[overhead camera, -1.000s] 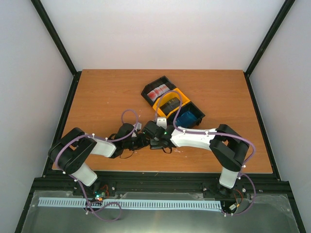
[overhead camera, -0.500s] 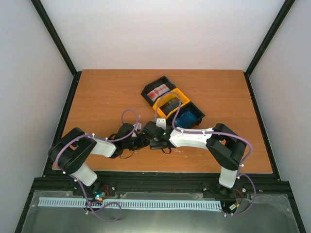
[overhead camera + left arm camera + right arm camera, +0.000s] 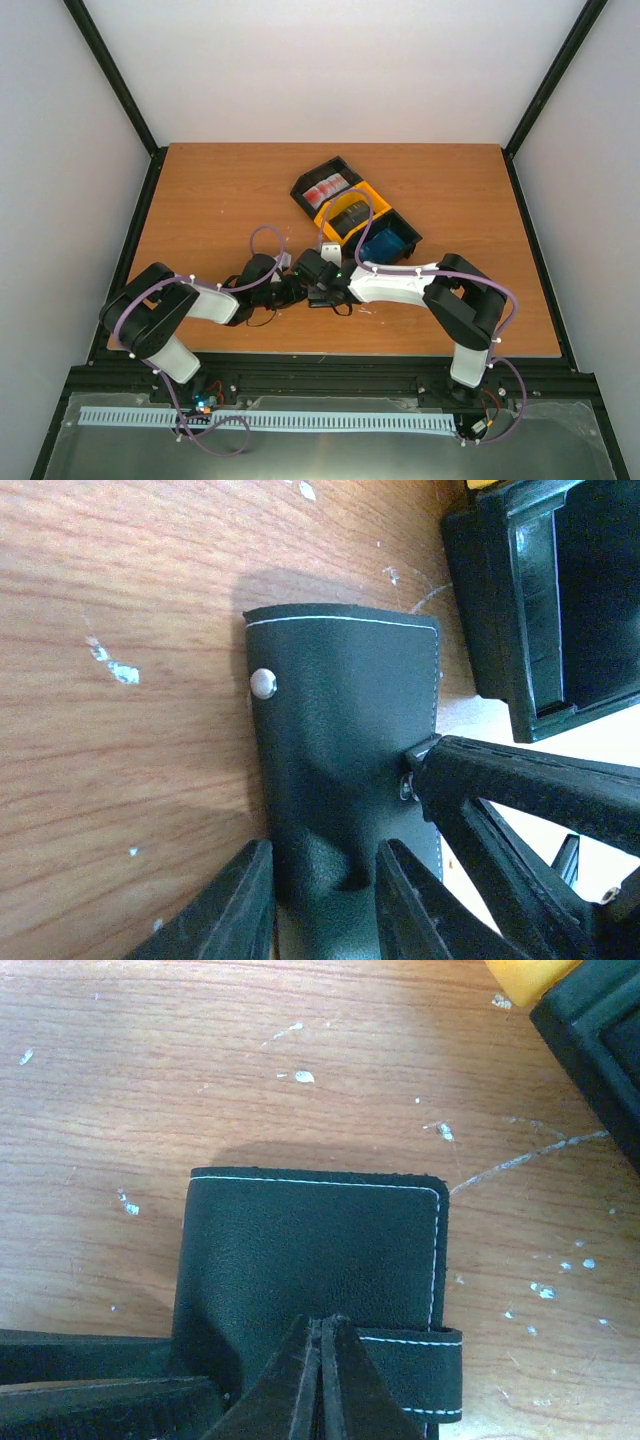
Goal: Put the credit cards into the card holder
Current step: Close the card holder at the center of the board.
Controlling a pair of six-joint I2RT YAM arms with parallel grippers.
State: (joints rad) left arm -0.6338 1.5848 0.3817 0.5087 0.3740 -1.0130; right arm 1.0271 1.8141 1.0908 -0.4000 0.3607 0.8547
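Observation:
The card holder (image 3: 340,710), a flat black folded wallet with white stitching, lies on the wooden table. My left gripper (image 3: 322,858) straddles its near end, and both fingers press the bunched leather. My right gripper (image 3: 322,1322) is shut, its tips resting on the card holder (image 3: 310,1250) at the end of the clasp tab (image 3: 420,1370). Whether it pinches the tab I cannot tell. From above, both grippers (image 3: 293,292) (image 3: 318,292) meet at the table's middle and hide the wallet. Credit cards sit in the bins: red-and-white (image 3: 324,188), dark (image 3: 350,215), blue (image 3: 383,243).
The joined black-yellow-black bins (image 3: 322,213) stand diagonally just behind the grippers. One black bin (image 3: 540,600) lies close to the wallet's right side. A yellow corner (image 3: 525,975) and a black wall (image 3: 595,1040) show at the right wrist view's top right.
The right arm's elbow has shifted slightly left. Both grippers and the wallet stay where they were.

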